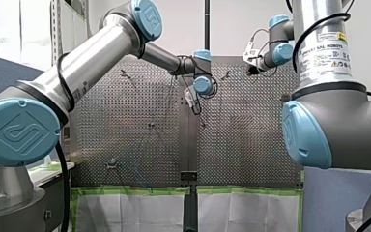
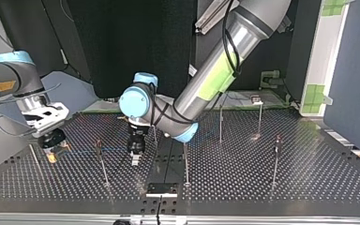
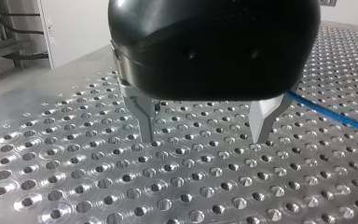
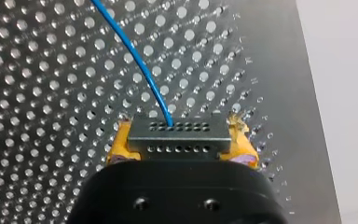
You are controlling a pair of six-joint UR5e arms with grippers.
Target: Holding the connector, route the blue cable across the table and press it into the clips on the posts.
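Gripping connector (image 4: 177,134) in right hand (image 4: 182,141), left hand (image 3: 203,133) open: hold cable (image 4: 135,60) taut, steer to nearest post (image 2: 102,161), press into clip (image 2: 98,142).

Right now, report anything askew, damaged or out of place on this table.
Nothing stands out. The connector sits square between my right jaws, the blue cable leaves it in a smooth curve, my left jaws are open above the table with nothing between them, and the posts look upright.

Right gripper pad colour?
Yellow pads, either side of the grey connector; right wrist view shows them best.
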